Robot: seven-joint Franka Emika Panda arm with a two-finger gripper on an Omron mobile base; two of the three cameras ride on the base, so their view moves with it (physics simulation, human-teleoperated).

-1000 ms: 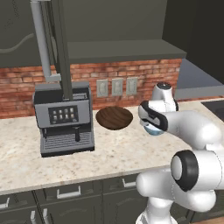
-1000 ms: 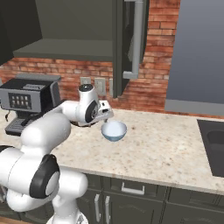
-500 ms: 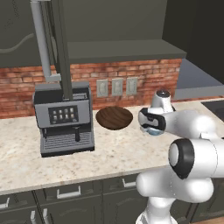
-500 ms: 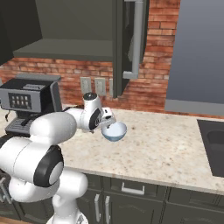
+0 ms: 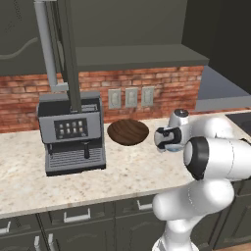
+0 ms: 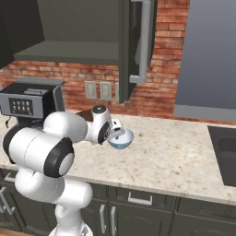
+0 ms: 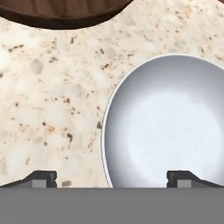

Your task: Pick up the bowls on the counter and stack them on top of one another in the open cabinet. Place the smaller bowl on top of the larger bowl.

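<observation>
The smaller bowl (image 6: 123, 138), pale blue-white and glossy, sits on the counter (image 6: 179, 156) right of the larger bowl (image 5: 128, 132), which is wide, shallow and dark brown. My gripper (image 6: 115, 134) hangs low over the pale bowl's left rim and is open. In the hand view the gripper (image 7: 111, 178) straddles that rim: one fingertip (image 7: 42, 177) is over bare counter (image 7: 52, 100), the other over the smaller bowl (image 7: 170, 127). The larger bowl (image 7: 61, 11) edges the top of that view. The open cabinet (image 5: 137, 56) hangs above with a bare shelf (image 6: 73, 51).
A grey coffee machine (image 5: 71, 132) stands on the counter left of the brown bowl. The cabinet's open door (image 6: 125, 46) juts out over the counter. Wall outlets (image 5: 130, 97) sit on the brick backsplash. A dark sink (image 6: 224, 152) lies at the far right.
The hand has dropped a little lower onto the pale bowl's rim while the elbow swung forward. Both bowls stay where they were and the jaws stay open.
</observation>
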